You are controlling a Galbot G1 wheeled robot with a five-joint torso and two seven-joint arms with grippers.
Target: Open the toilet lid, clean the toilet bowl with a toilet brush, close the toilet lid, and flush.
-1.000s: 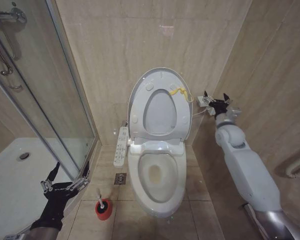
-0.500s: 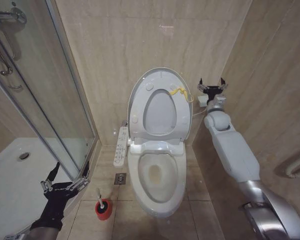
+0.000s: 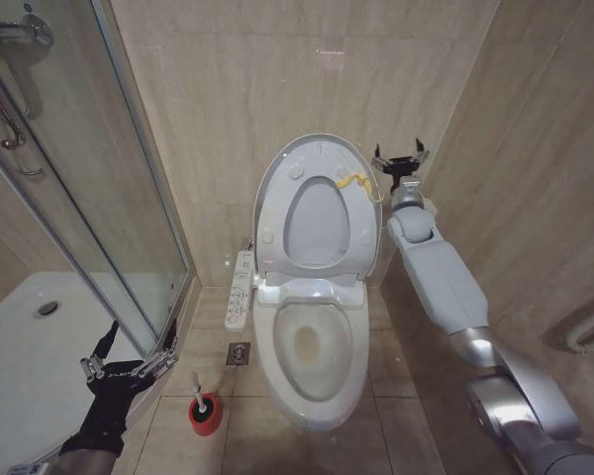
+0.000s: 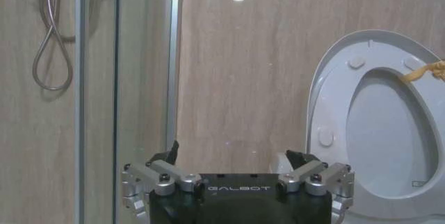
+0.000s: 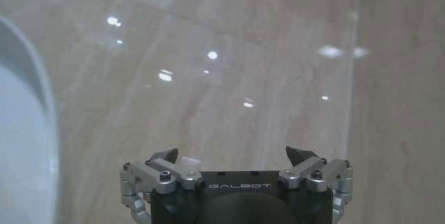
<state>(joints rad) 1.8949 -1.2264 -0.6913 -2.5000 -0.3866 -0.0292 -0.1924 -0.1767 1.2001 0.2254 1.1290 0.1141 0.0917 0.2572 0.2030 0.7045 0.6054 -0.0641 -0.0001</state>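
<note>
My right end effector (image 3: 399, 158) is raised beside the upper right edge of the toilet lid (image 3: 277, 183), close to the beige tiled wall, its fingers (image 5: 161, 157) spread apart with nothing between them. It sits just to the right of the small yellow tag (image 3: 353, 182) at the lid's rim, not touching it as far as I can tell. The toilet lid stands upright against the wall, and the white ring seat (image 3: 317, 223) is tipped up against it, leaving the toilet bowl (image 3: 317, 346) uncovered below. The white control panel (image 3: 240, 289) runs along the bowl's left side. My left end effector (image 3: 129, 368) hangs low on my left, near the glass shower door (image 3: 129, 198), its fingers (image 4: 167, 156) also spread and empty. Just to its right the toilet brush (image 3: 197, 385) stands in its red holder (image 3: 205, 415) on the floor tiles, beside the bowl's front left, with the thin white handle leaning up and away from the bowl. A small floor drain (image 3: 239, 352) lies between the holder and the control panel.
</note>
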